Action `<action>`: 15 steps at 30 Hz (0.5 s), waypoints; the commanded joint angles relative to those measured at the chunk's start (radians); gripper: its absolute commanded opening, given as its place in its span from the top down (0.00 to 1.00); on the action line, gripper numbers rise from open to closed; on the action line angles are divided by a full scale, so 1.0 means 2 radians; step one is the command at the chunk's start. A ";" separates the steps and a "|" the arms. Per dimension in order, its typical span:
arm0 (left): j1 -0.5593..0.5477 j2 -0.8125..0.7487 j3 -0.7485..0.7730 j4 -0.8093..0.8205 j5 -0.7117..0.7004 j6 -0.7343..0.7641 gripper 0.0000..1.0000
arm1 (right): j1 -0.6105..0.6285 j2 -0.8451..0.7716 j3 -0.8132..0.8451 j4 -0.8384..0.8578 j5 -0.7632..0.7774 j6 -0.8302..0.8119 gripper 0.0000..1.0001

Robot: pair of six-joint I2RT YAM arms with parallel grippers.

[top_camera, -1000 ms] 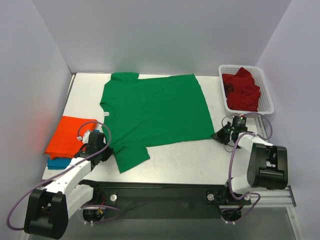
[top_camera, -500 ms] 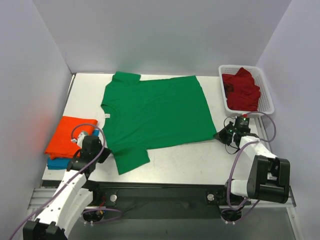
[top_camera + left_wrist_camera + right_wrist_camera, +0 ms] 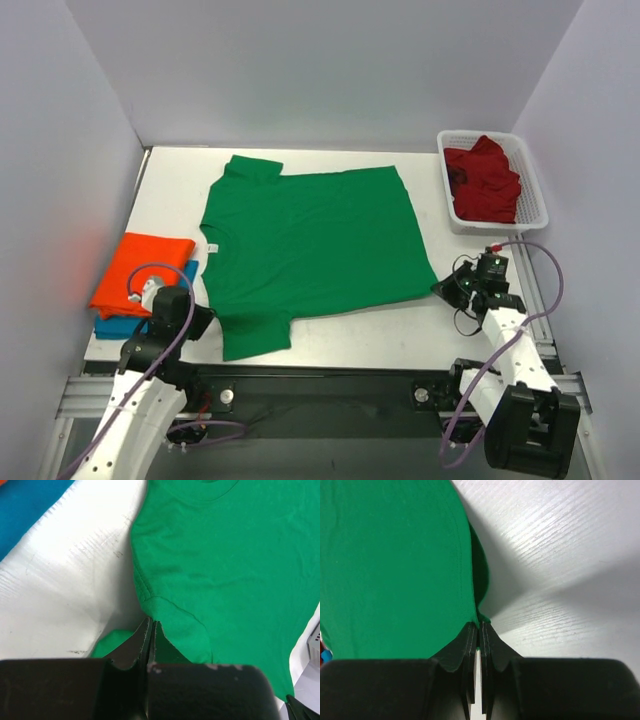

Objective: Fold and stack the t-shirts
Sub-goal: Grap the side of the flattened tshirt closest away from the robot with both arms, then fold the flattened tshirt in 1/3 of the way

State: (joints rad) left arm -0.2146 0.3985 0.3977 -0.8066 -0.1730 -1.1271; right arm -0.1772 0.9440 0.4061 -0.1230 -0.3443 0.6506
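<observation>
The green t-shirt (image 3: 310, 245) lies spread flat across the middle of the desk (image 3: 370, 330), with its collar toward the left, one sleeve at the far edge and the other at the near edge. Both hands are clenched on its near side. The left hand (image 3: 203, 322) pinches the cloth by the near sleeve, where the wrist view shows the seam running right into the closed jaws. The right hand (image 3: 442, 290) grips the near hem corner, and a small tuck of green is caught between its fingertips.

This looks like the start of a lengthwise fold. To do it well, both hands should rise together and to the same height, so the near edge stays taut between them and does not sag in the middle. They should then carry that edge straight toward the far side and set it down parallel to the far edge before letting go. A lopsided lift would probably skew the shirt or drag the sleeve underneath.

The orange t-shirt (image 3: 140, 268) sits folded on the blue t-shirt (image 3: 112, 326) just left of the left hand. The dark red t-shirt (image 3: 485, 185) lies bunched in the white mesh basket (image 3: 537, 205), well behind the right hand.
</observation>
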 commanded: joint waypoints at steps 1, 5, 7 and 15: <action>-0.001 0.011 0.032 0.028 -0.009 0.001 1.00 | -0.002 -0.002 0.025 -0.024 0.004 -0.023 1.00; -0.001 0.104 0.053 0.095 -0.009 0.007 1.00 | 0.010 0.070 0.093 -0.034 -0.010 -0.043 1.00; 0.000 0.145 0.076 0.125 -0.009 0.008 1.00 | 0.017 0.116 0.117 -0.034 -0.004 -0.046 1.00; 0.006 0.302 0.165 0.175 -0.017 0.011 1.00 | 0.045 0.251 0.244 -0.044 0.015 -0.045 1.00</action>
State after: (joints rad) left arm -0.2131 0.9493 0.6472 -0.5579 -0.1833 -1.1172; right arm -0.0963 1.3884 0.8085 -0.1795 -0.3435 0.5739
